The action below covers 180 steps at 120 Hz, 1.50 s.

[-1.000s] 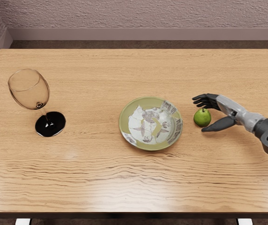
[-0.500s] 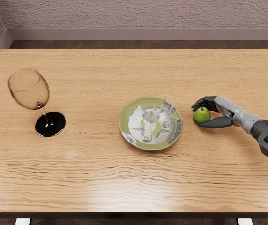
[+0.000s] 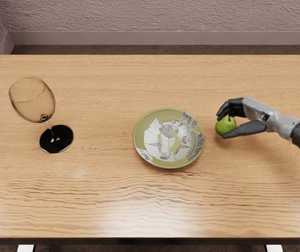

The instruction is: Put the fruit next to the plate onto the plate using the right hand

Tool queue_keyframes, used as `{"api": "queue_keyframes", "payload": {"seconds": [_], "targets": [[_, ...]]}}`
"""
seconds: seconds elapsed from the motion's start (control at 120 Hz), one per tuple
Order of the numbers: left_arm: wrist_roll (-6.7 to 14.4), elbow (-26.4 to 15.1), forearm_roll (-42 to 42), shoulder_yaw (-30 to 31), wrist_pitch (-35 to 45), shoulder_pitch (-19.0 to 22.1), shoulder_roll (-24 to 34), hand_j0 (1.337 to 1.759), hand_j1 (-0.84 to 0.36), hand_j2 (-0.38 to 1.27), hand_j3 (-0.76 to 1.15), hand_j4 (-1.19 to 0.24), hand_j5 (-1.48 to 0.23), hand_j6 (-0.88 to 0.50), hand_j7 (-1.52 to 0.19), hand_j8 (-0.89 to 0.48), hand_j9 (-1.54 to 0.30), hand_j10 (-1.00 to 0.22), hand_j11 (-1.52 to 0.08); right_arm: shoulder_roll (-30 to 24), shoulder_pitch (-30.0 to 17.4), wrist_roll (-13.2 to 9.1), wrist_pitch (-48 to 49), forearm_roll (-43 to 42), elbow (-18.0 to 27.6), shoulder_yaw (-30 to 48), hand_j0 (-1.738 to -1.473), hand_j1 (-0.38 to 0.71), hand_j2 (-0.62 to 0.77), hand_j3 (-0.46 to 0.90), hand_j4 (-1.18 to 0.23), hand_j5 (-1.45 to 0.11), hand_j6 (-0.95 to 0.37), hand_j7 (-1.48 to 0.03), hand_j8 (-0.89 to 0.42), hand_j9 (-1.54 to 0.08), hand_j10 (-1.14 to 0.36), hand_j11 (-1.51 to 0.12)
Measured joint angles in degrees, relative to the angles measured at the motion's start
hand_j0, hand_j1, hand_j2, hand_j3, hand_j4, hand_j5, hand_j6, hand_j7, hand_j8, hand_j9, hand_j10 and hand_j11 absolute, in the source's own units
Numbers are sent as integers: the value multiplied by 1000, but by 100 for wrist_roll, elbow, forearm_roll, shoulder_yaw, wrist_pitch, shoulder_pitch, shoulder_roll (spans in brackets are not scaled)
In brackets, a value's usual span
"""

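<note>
Right of plate (image 3: 137, 137), fruit (image 3: 225, 126) within robot hand (image 3: 243, 116)

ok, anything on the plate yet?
Nothing lies on the plate: only its printed pattern shows. The green fruit is right of its rim, gripped by the right hand. The table under the plate is bare.

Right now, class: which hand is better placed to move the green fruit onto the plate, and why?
Right. The right hand has its fingers closed around the green fruit, just beside the plate. The left arm is out of view.
</note>
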Motion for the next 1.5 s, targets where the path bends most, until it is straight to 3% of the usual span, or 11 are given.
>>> {"api": "queue_keyframes", "payload": {"seconds": [0.217,0.525,0.858,1.092,1.367,1.425,1.5], "targets": [[0,0,0,0,0,0,0,1658,349,0,0,0,0,0,0,0,0,0,0,-25,365,-3,424,167,215,2,-1657,262,275,0,-654,-872,-645,-859,-462,-867,-488,-851],[0,0,-1,1,0,0,0,1658,349,0,0,0,0,0,0,0,0,0,0,505,652,-203,508,187,269,-1,-1657,275,311,0,-658,-889,-649,-869,-458,-870,-494,-844],[0,0,0,0,0,0,0,1658,349,0,0,0,0,0,0,0,0,0,0,983,646,-245,459,200,270,-18,-1657,269,293,0,-659,-890,-649,-871,-457,-882,-489,-865],[0,0,0,1,0,0,0,1658,349,0,0,0,0,0,0,0,0,0,0,1287,485,-249,-142,112,254,-319,-1657,269,294,0,-658,-892,-648,-871,-453,-887,-485,-872],[0,0,-1,1,0,0,0,1658,349,0,0,0,0,0,0,0,0,0,0,1494,466,-424,-664,15,248,-703,-1657,272,297,0,-657,-889,-649,-869,-455,-884,-487,-867],[0,0,-1,1,0,0,0,1658,349,0,0,0,0,0,0,0,0,0,0,1518,466,-485,-690,-13,248,-722,-1657,262,253,0,-637,-860,-640,-841,-457,-856,-483,-840],[0,0,0,1,0,0,0,1658,349,0,0,0,0,0,0,0,0,0,0,1537,462,-526,-725,-3,250,-702,-1658,164,170,0,-519,-697,-521,-684,-394,-693,-413,-682]]}}
